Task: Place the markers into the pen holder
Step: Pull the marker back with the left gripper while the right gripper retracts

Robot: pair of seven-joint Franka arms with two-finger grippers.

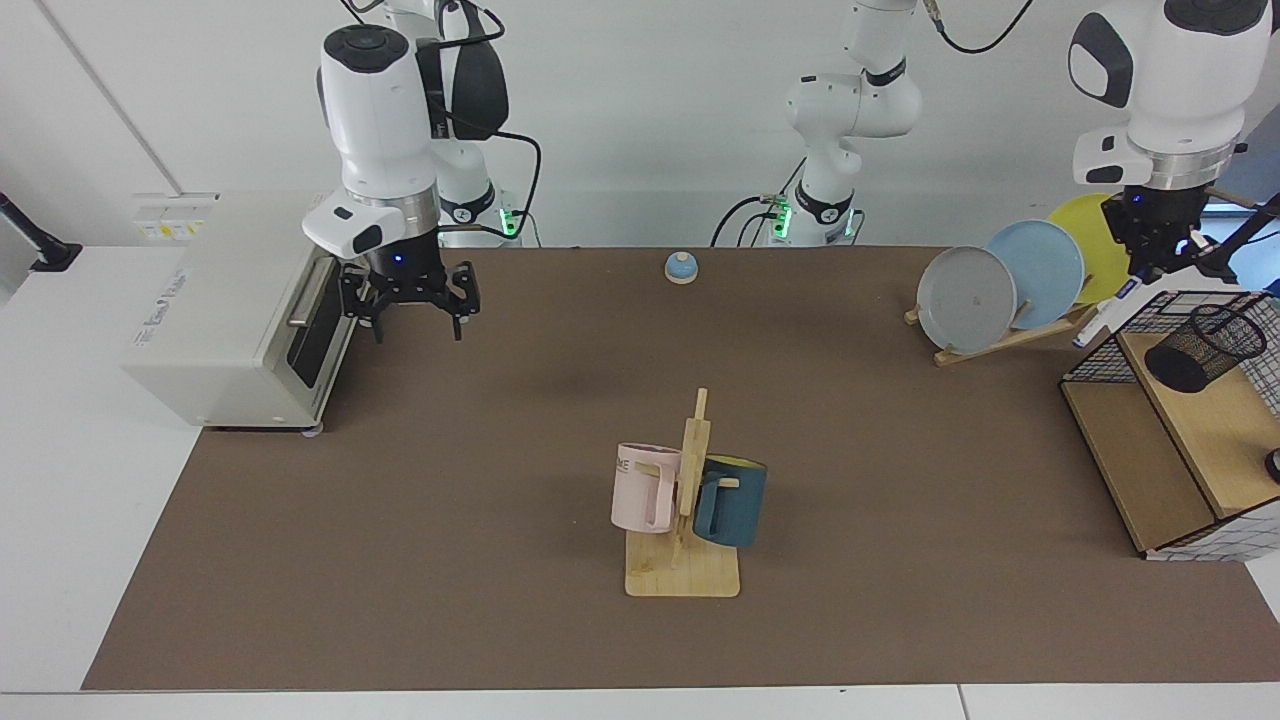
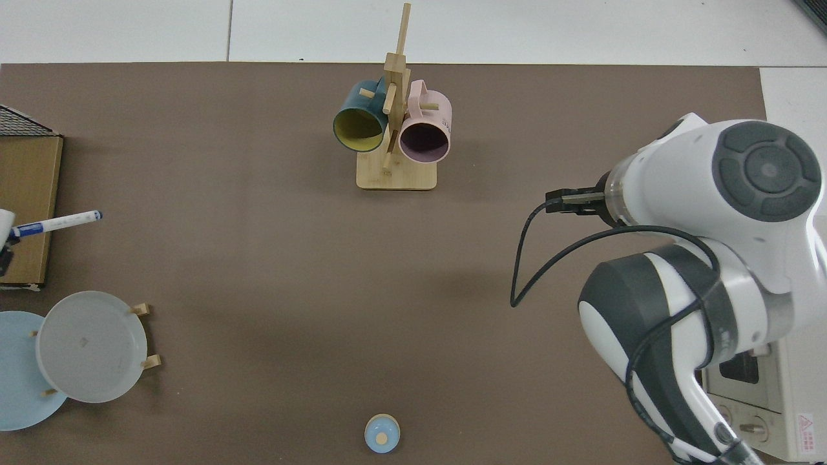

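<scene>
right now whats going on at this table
The left end effector holds a marker in the air next to the wire shelf frame, short of the black mesh pen holder standing on the shelf. The marker is not in yet. The right end effector hangs open and empty in front of the toaster oven, still moving.

My left tool (image 1: 1150, 268) holds the slim white blue-capped marker (image 1: 1100, 320) tilted (off the surface) beside the small black wire-mesh pen holder (image 1: 1205, 347).
</scene>
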